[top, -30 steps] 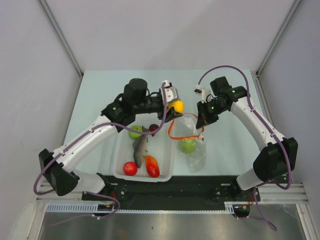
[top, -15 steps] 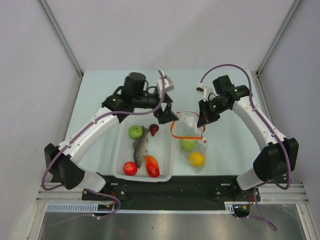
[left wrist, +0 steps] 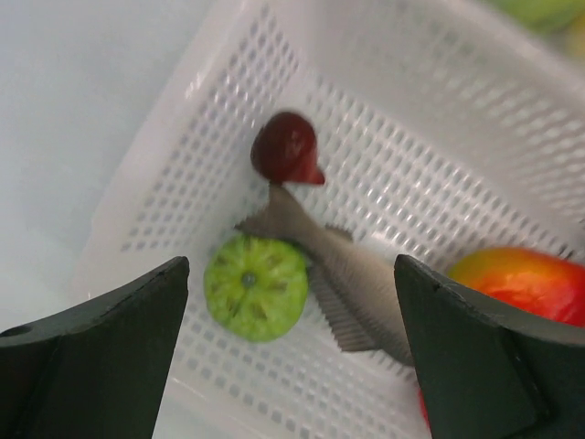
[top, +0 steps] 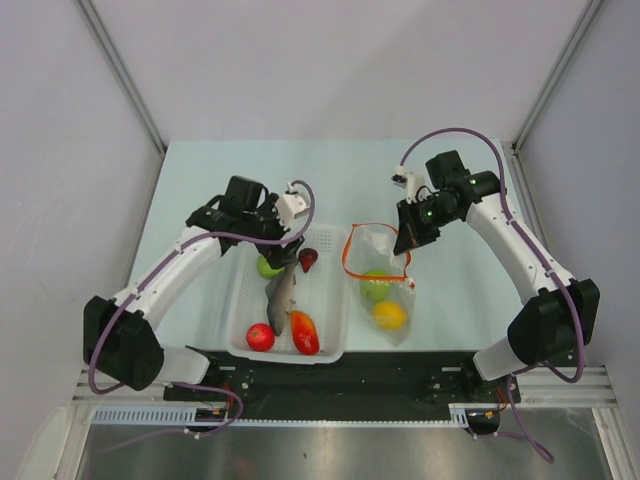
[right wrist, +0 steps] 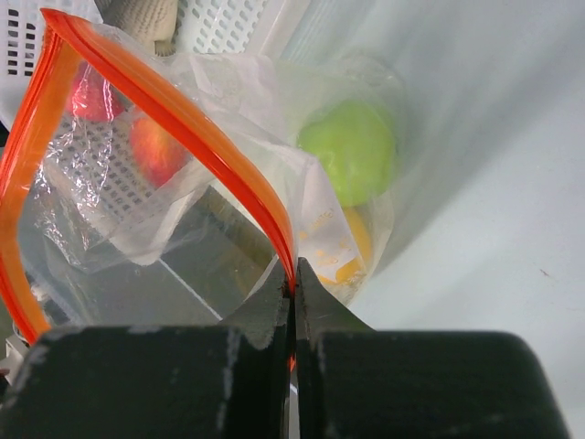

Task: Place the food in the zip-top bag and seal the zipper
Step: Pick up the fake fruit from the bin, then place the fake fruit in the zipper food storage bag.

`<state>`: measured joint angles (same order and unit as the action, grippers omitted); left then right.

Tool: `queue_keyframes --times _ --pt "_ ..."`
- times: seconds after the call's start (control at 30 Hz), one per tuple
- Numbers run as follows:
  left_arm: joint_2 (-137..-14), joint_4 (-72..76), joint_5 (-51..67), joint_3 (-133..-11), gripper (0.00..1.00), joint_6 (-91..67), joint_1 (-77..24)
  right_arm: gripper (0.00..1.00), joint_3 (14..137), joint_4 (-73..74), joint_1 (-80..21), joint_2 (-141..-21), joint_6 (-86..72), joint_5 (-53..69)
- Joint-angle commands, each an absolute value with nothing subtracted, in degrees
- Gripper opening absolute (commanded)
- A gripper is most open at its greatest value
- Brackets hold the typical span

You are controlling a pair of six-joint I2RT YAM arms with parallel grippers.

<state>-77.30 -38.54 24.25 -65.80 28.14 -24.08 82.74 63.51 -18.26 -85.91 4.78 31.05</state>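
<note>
The left jaws stand wide apart, holding nothing, above one end of the white perforated basket. Between them lie a ribbed green ball fruit, the grey fish and a dark red piece. The right jaws are pinched together on the zipper, whose strip forms an open loop at the mouth of the crinkled zip-top bag. Beyond them, inside the bag, a smooth green ball and a yellow-orange round fruit rest on the pale desk.

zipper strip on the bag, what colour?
Orange-red. The zipper shows best in the right wrist view.
</note>
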Motion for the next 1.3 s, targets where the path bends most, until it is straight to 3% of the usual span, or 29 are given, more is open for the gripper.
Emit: queue_keyframes --times 0.0,0.13,0.53,0.63,0.77,0.93,1.13,1.27 --pt "-80.3 -40.4 15.0 -63.9 0.95 39.8 -23.8 0.0 84.0 62.8 -18.1 -84.0 5.4 32.2" --pt "-85.1 -43.9 11.6 -64.4 0.89 46.6 -23.8 0.0 83.2 62.5 -18.1 -83.5 5.6 31.8" --pt "-94.7 -41.1 9.0 -62.8 0.89 55.0 -23.9 0.0 82.1 61.5 -18.2 -82.4 4.0 29.3" --pt "-94.7 -41.5 9.5 -63.0 0.83 54.8 -24.3 0.0 81.7 61.3 -18.1 -82.2 4.2 28.9" --pt "-92.3 -45.5 13.5 -67.2 0.63 52.5 -24.4 0.0 82.1 61.8 -17.9 -82.8 5.8 30.3" --pt "-86.5 -47.4 14.7 -73.6 0.48 51.9 -24.3 0.0 82.3 62.4 -17.2 -83.4 7.5 33.7" --pt "-85.3 -49.4 25.6 -91.3 0.48 39.7 -26.4 0.0 83.6 63.5 -17.2 -84.7 8.0 34.6" --pt "-83.8 -44.0 30.3 -97.6 0.54 31.7 -35.0 0.0 83.8 63.5 -17.1 -85.2 8.0 35.7"
